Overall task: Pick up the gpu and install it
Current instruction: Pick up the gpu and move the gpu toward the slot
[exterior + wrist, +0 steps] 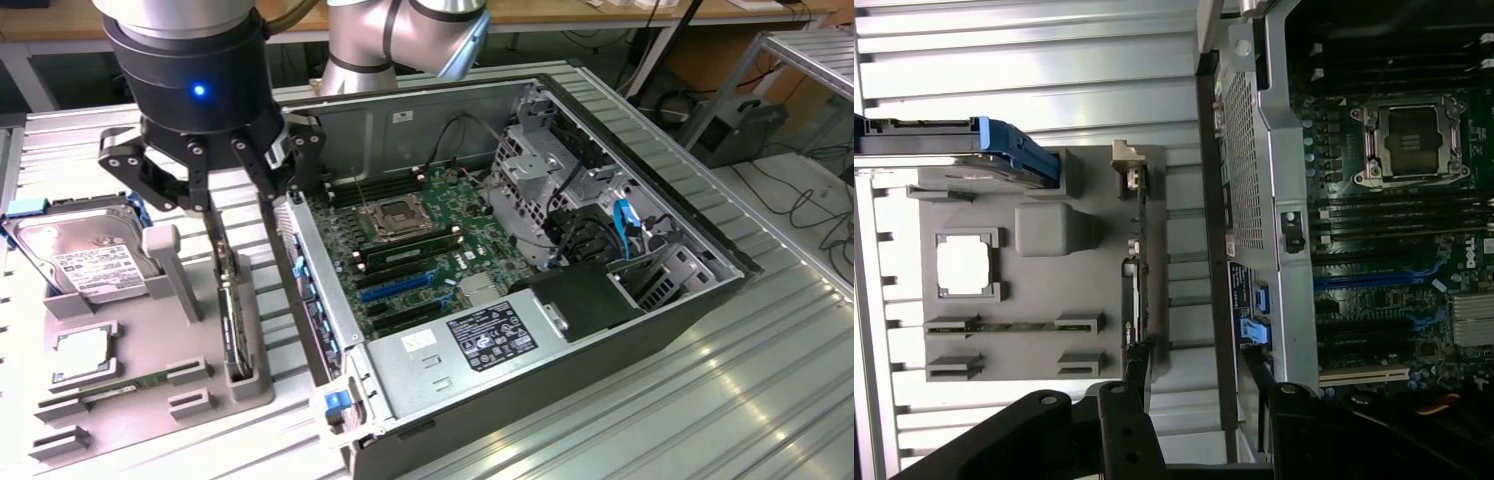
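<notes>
The gpu (235,330) stands on edge in a slot of the grey holder (147,330), a thin dark card with a metal end. The wrist view sees it edge-on as a narrow strip (1133,300). My gripper (254,250) hangs well above the holder, between the card and the open computer case (534,250). Its fingers are spread with nothing between them. In the wrist view the gripper (1194,365) has one fingertip (1140,362) over the card's near end and the other by the case wall. The motherboard's blue card slots (400,285) lie bare.
The holder (1044,300) also carries a silver hard drive (80,260) in a blue caddy, a processor chip (83,350) and a green memory stick (127,385). The case's metal side wall (1254,180) stands right beside the gpu slot. Ribbed metal table all around.
</notes>
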Tool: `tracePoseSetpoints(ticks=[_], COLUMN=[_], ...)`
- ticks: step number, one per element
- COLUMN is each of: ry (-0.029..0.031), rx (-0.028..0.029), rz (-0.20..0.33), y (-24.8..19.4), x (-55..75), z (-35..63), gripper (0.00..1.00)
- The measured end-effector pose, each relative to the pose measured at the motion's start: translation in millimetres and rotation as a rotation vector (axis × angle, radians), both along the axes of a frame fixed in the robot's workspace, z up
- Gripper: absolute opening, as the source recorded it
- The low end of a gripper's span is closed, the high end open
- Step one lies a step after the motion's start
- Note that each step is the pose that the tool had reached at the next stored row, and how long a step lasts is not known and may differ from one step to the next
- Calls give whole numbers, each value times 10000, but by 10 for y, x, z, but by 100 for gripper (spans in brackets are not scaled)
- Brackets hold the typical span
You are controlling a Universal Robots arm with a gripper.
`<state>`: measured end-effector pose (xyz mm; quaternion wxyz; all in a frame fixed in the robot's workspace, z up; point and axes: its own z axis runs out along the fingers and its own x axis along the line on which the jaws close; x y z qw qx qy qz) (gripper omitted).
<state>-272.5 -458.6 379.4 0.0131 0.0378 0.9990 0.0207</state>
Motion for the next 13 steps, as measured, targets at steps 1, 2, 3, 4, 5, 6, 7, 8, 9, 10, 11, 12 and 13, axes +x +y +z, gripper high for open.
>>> tracePoseSetpoints(ticks=[1, 2, 3, 4, 5, 6, 7, 8, 9, 10, 11, 12, 13], ry=[0, 0, 1, 1, 0, 0, 0, 0, 0, 0, 0, 1, 1], rx=[-1, -1, -1, 0, 0, 0, 0, 0, 0, 0, 0, -1, -1], rz=[0, 0, 0, 0, 0, 0, 0, 0, 0, 0, 0, 0, 0], y=[0, 0, 0, 0, 0, 0, 0, 0, 0, 0, 0, 0, 0], x=[-4, -7, -11, -15, -21, -25, -30, -36, -41, -46, -51, -58, -64], z=[-2, -5, -7, -10, -15, -18, -20, -24, -26, -28, -30, -31, -32], gripper=[48, 48, 48, 48, 48, 48, 48, 48, 48, 48, 48, 48, 48])
